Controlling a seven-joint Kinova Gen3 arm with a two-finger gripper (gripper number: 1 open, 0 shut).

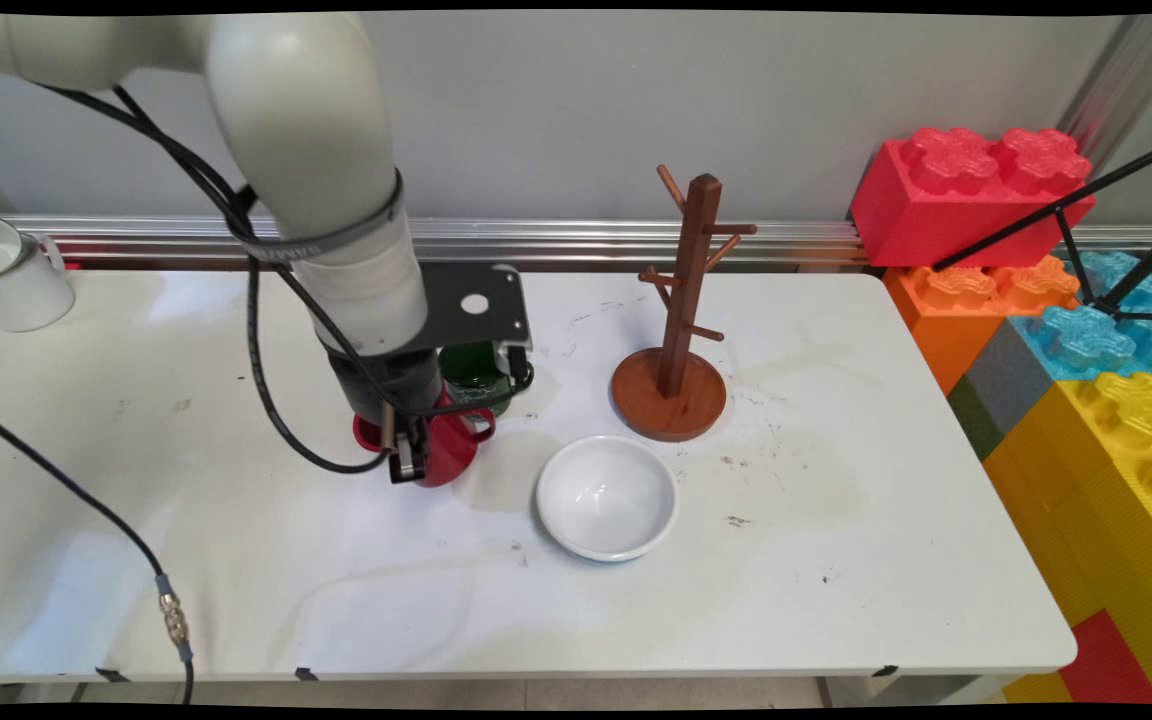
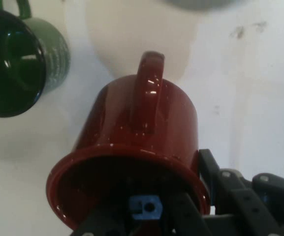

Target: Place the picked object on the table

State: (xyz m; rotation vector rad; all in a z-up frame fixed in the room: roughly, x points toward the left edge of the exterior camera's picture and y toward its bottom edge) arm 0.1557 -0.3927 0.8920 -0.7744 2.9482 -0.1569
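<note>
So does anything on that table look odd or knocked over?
The glossy red ceramic mug is tipped off upright, with the black hand at its rim. The dark green glass mug behind it stands upright. Nothing looks spilled.

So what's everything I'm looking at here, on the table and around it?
red mug: one, dark red, tipped over, rim gripped by the jaws, table's left middle
green mug: one, dark green glass, upright, just behind the red mug
white bowl: one, white, front centre
mug tree: one, brown wood, behind the bowl
white mug: one, white, far left back corner
giant toy bricks: a stack, red, orange, blue, yellow, right of the table
table: one, white
cables: black, hanging from the arm
gripper: one, black, shut on the red mug's rim
</note>
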